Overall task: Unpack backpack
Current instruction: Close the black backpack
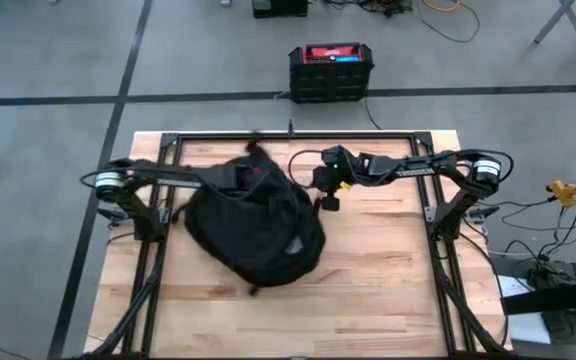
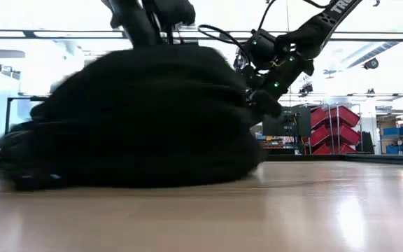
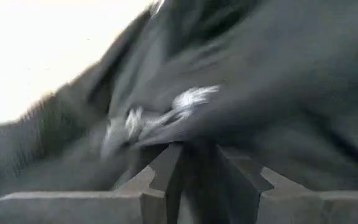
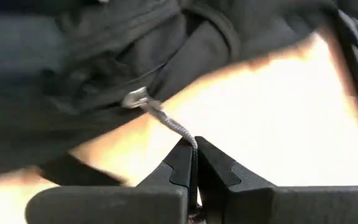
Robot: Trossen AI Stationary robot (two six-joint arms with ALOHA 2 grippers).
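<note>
Backpack [image 1: 258, 235] fabric fills the space in front of both claws. The right claw [image 4: 194, 149] has its two fingers pressed together on a thin grey zip cord [image 4: 173, 127], which runs taut from the fingertips up to a small metal zip tab [image 4: 135, 98] on the dark cloth. In the high view this claw [image 1: 326, 190] sits just off the bag's right upper edge, over the far half of the bench [image 1: 388, 280], with its arm reaching in from the right side.

The left claw [image 3: 194, 155] has its fingers close together with dark fabric between them, pinching a fold of the bag; a pale, blurred metal piece [image 3: 166, 115], perhaps a zip pull, lies just beyond the fingertips. From above, this claw [image 1: 253, 172] is at the bag's top edge, on the far side, and its arm stretches in from the left over the frame.

The bag lies slumped on the left-centre of the wooden bench, a rounded black heap with a small white logo [image 1: 292, 246] facing up near its right side. In the low view it spreads wide across the bench top [image 2: 292, 210] and hides most of the left arm behind it. Whether the bag is open, and what is inside, cannot be seen.

A black metal frame [image 1: 298, 137] edges the bench. On the floor beyond the far edge stands a black-and-red box [image 1: 331, 72], well apart from the bag. Red shelving [image 2: 334, 126] shows in the room behind.
</note>
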